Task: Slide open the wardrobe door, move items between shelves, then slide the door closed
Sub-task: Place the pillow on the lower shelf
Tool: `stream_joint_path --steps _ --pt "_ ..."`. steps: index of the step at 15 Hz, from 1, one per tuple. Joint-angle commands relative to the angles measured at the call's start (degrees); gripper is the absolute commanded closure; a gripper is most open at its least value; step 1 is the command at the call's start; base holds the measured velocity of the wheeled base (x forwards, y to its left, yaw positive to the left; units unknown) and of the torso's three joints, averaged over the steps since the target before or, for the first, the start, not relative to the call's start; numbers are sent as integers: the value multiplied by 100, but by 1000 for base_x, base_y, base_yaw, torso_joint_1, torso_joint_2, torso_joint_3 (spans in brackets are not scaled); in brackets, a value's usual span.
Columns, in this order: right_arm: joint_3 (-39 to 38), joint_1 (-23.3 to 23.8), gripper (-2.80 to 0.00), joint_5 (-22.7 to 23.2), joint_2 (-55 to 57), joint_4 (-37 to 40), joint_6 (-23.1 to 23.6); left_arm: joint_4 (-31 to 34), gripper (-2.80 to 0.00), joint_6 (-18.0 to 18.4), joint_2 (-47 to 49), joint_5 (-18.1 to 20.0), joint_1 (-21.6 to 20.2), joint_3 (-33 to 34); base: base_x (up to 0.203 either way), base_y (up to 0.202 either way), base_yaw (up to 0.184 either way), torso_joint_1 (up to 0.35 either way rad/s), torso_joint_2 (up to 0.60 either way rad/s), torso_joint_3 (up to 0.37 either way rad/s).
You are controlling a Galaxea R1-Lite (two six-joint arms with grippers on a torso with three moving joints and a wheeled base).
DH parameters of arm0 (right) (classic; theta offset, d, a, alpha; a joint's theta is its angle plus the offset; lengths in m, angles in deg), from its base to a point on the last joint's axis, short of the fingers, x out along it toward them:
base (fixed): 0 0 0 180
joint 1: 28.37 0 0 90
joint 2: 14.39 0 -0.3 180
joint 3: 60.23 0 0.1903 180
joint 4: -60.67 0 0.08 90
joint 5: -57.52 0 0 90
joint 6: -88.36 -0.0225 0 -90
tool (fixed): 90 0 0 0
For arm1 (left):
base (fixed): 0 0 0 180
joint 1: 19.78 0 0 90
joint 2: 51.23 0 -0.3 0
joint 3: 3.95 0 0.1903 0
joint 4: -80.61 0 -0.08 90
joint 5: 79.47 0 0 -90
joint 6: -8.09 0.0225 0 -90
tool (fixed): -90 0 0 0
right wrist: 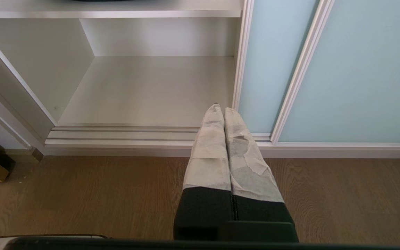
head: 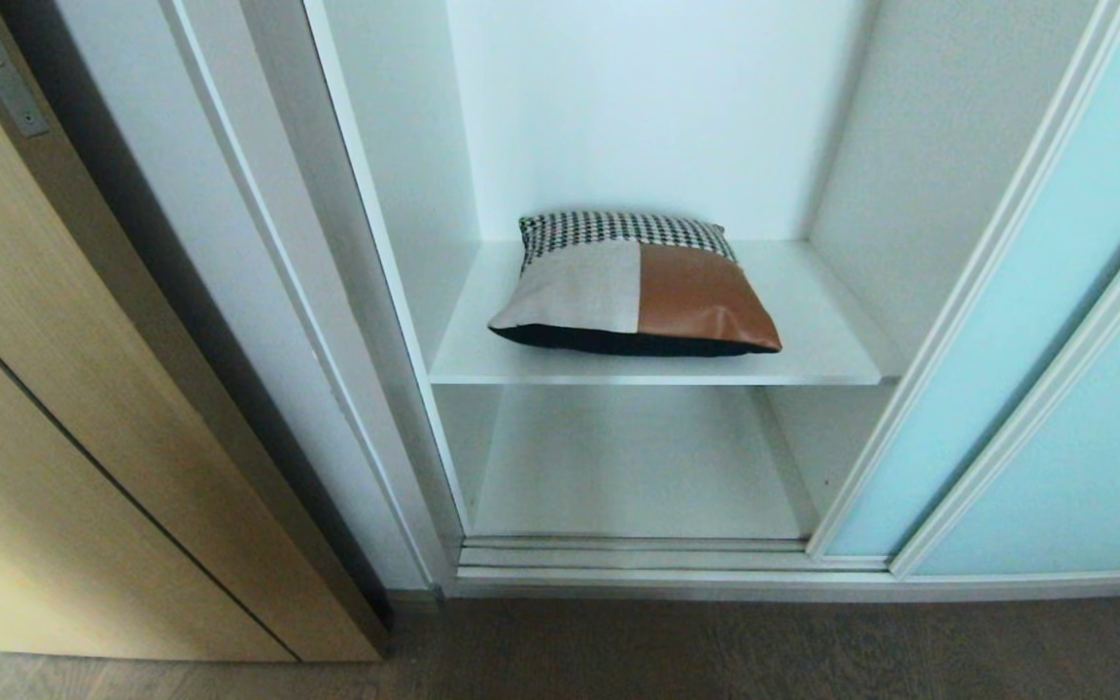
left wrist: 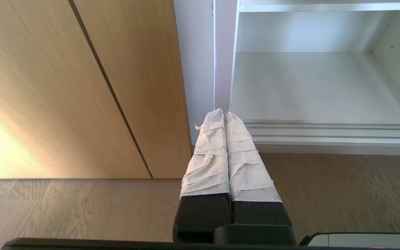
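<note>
While the frosted pale-blue sliding wardrobe door point(head: 1027, 321) stands slid aside to the right, the flat white shelf point(head: 813, 340) carries the square patchwork cushion point(head: 633, 284): houndstooth strip, cream fabric, glossy rust-brown leather. The left gripper point(left wrist: 224, 114) and right gripper point(right wrist: 220, 108), fingers tape-wrapped, hang clenched and empty above the wood-grain floor point(right wrist: 82, 198).

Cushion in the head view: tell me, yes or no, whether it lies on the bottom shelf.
No, the cushion lies on the upper shelf, and the bottom shelf under it holds nothing.
</note>
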Motion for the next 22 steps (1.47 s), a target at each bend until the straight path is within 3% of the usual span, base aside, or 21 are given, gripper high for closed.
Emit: stream_joint_path --steps 1,22 --pt "-2 -3 0 -4 -1 -3 -1 2 0 3 9 2 -1 9 0 0 0 0 0 0" --pt "-8 -4 0 -6 -1 -3 -1 2 0 3 9 2 -1 9 0 0 0 0 0 0"
